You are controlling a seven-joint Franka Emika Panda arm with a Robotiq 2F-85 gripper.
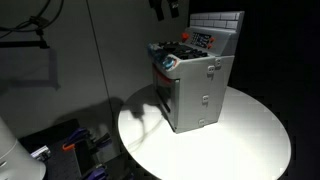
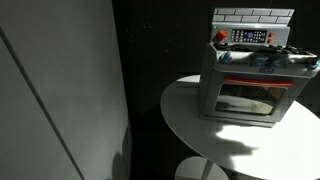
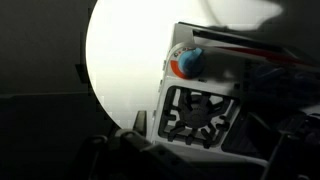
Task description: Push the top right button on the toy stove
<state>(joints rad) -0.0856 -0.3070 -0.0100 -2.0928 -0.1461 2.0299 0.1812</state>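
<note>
Open air over the cooktop point(image 1: 178, 52) of the toy stove point(image 1: 195, 85), and the gripper point(image 1: 168, 10) hangs right up in it, a straight drop down. The brick back wall point(image 2: 253, 15) rises behind the cooktop, blocking entry from the far edge of the bench point(image 2: 240, 138). In front of the oven door point(image 2: 250, 98), bare white bench runs to the near edge, a wide passage. A pale wall panel point(image 2: 60, 90) stands well apart.

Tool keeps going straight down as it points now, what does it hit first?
Most likely the top of the toy stove: the tool hangs above it, and the wrist view looks onto the burner grate. Depth unclear.
</note>
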